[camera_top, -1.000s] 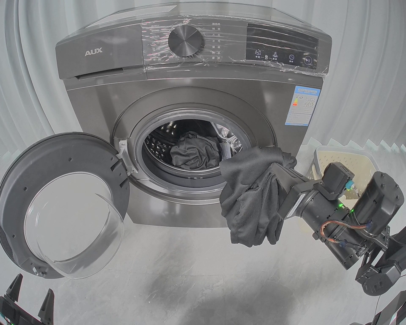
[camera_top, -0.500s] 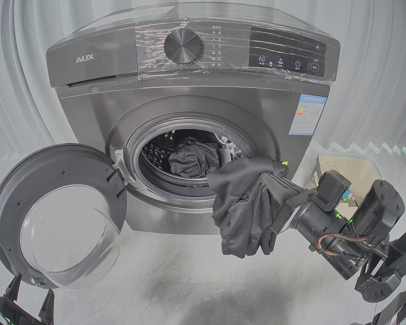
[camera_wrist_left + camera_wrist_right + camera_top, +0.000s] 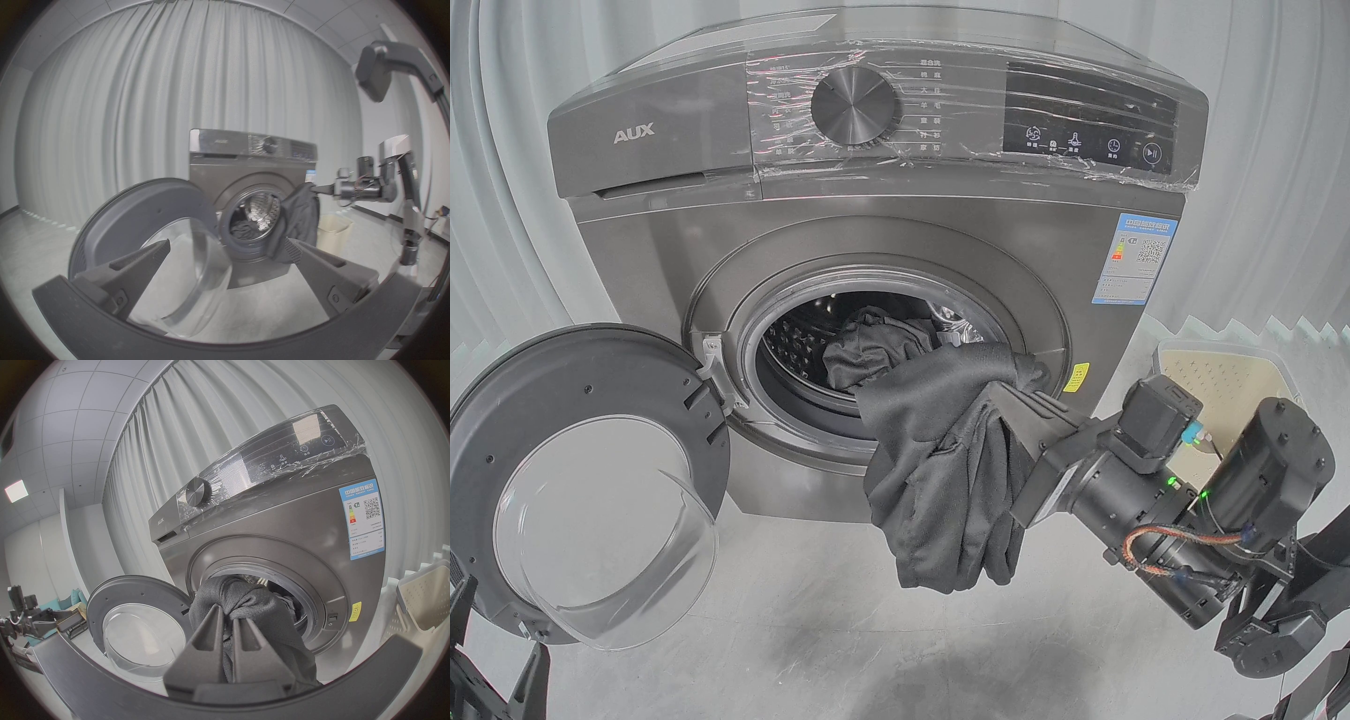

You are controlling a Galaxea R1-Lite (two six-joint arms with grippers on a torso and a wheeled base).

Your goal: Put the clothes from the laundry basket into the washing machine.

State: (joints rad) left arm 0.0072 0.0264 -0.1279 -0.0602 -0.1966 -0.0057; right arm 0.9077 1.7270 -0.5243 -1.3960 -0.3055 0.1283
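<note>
Partway done. Inside grey front-loading washing machine (image 3: 872,216): one dark crumpled garment (image 3: 872,342). Clamped in right gripper (image 3: 1010,401): second dark grey cloth (image 3: 937,469), at door opening's lower right rim, hanging mostly outside. Left gripper (image 3: 225,248) fingers apart. Cream perforated plastic laundry basket (image 3: 1228,375) contents unclear.

Right gripper (image 3: 1008,394) moved left toward washing machine (image 3: 975,234) mouth, dark garment (image 3: 937,478) now seemingly draping its rim

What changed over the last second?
The right gripper, shut on the garment, carried it left to the drum opening; its top now overlaps the rim. The head camera shifted slightly too. Unchanged: door open, other clothes inside, left gripper open and low.
</note>
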